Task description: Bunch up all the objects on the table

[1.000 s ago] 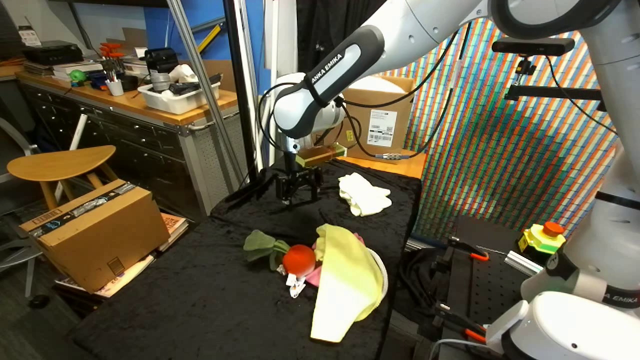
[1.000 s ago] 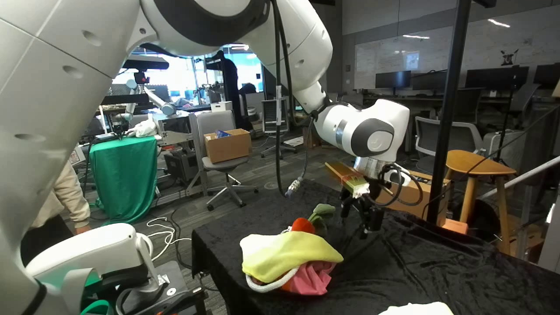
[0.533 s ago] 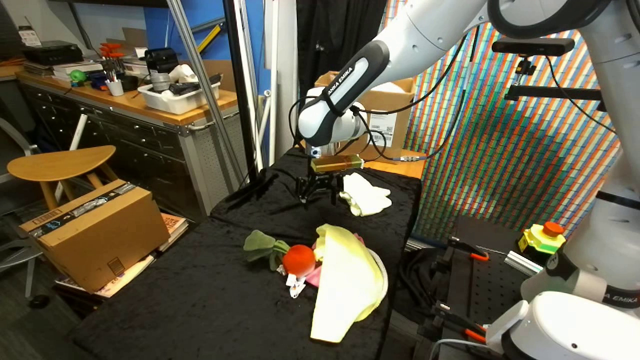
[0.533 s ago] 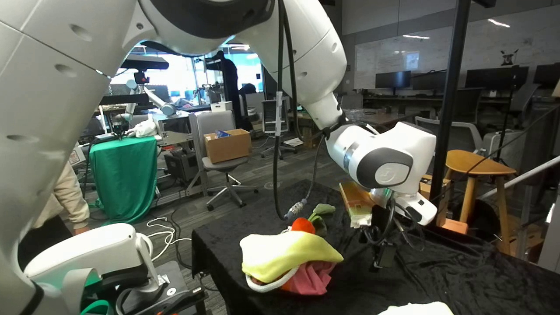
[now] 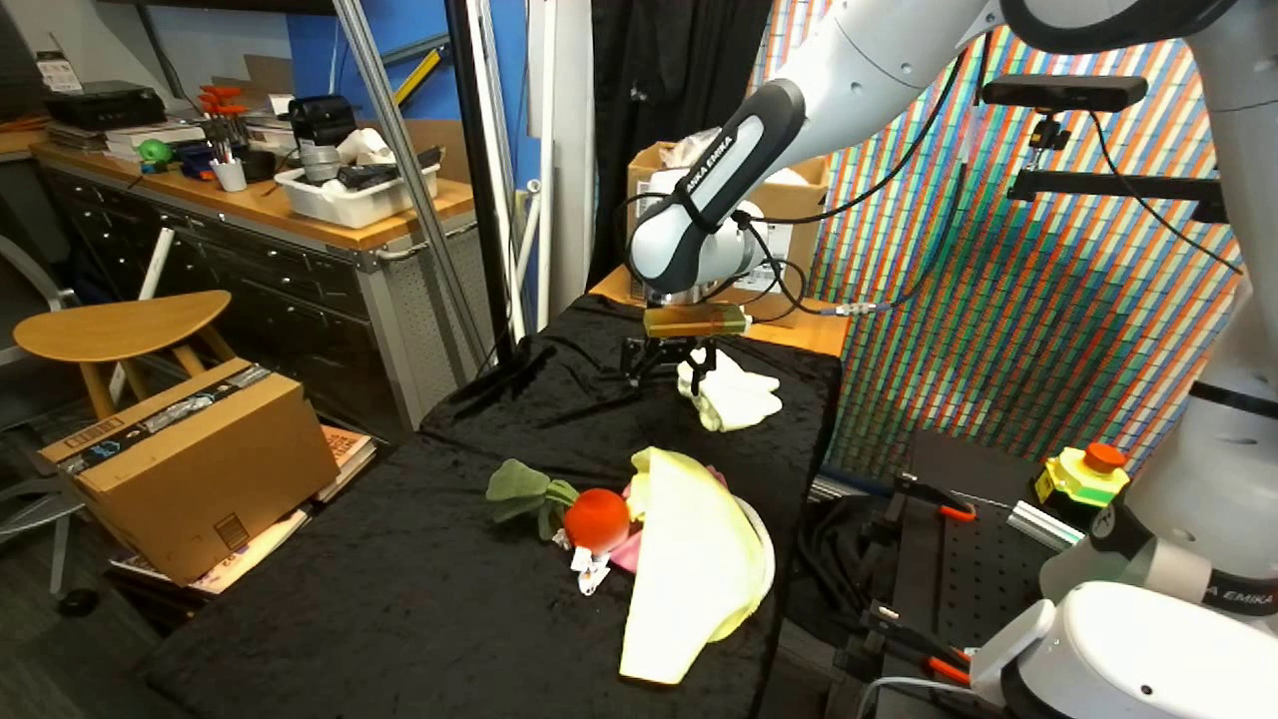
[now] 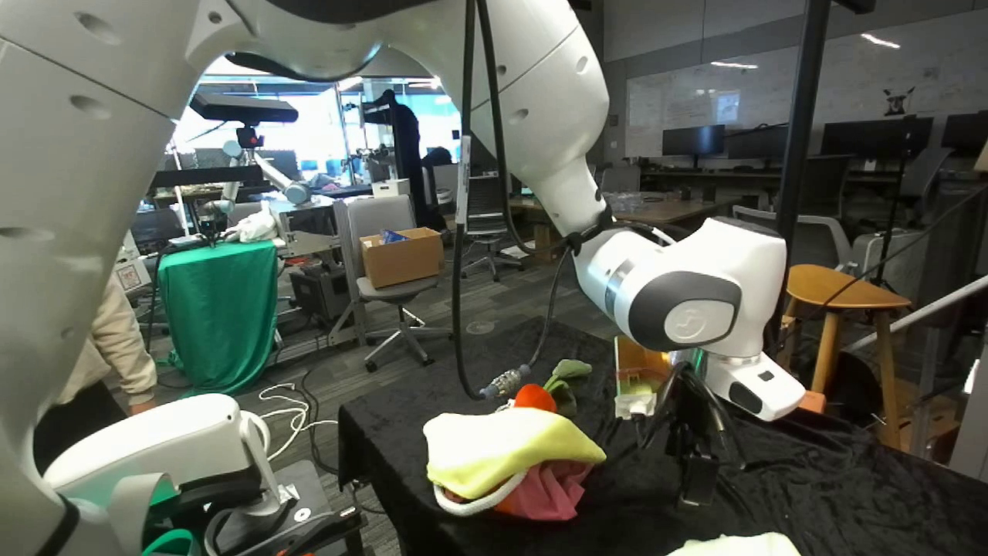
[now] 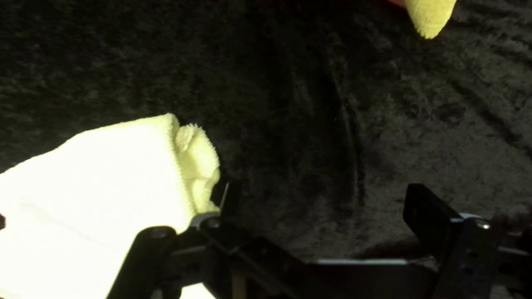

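A pale, nearly white cloth (image 5: 739, 394) lies crumpled at the far end of the black table; it fills the lower left of the wrist view (image 7: 104, 182). A yellow cloth (image 5: 694, 569) drapes over a white-rimmed bowl (image 5: 766, 544) and a pink cloth (image 6: 546, 490). A red plush vegetable (image 5: 596, 520) with green leaves (image 5: 519, 489) touches this pile. My gripper (image 5: 666, 383) is above the table, beside the pale cloth. In the wrist view its fingers (image 7: 320, 197) are wide apart with only black tablecloth between them; the left finger is at the pale cloth's edge.
The black-covered table (image 5: 429, 599) has its edge just beyond the yellow cloth. A cardboard box (image 5: 649, 185) stands behind the far end. A metal post (image 5: 409, 190) rises at the table's far side. The arm's cable connector (image 6: 505, 382) hangs near the red plush in an exterior view.
My gripper has moved across the far end of the table toward the pale cloth and now partly overlaps it in an exterior view. The cloths, bowl and plush have not moved.
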